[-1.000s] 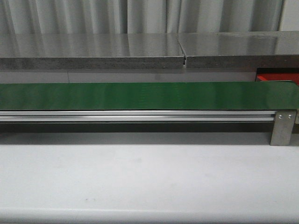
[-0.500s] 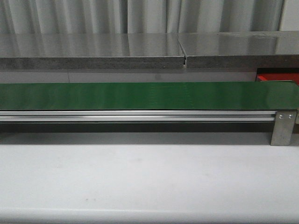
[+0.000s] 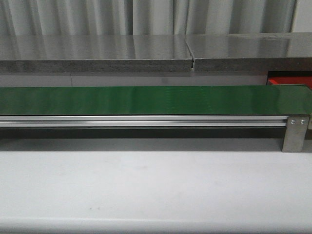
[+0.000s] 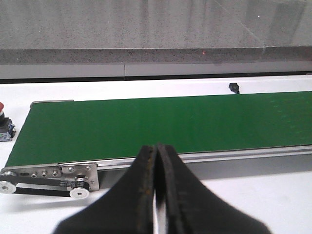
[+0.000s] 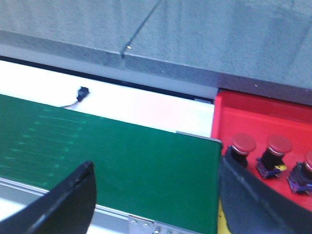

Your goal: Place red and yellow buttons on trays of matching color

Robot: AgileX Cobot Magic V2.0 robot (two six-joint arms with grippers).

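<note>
No change on the belt over the last second: still bare. Left fingers (image 4: 157, 161) clenched empty; right fingers (image 5: 58, 195) spread. Three red buttons (image 5: 242, 144) already sit on the red tray (image 5: 273, 117); awaiting the next button.

Even bright light; soft glare streaks the green belt (image 3: 146, 100); right wrist view slightly blurred.

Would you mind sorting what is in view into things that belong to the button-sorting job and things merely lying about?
Job:
red tray
three red buttons standing in it
red button past the belt's far end

Merely there:
green belt
small black sensor
grey counter
</note>
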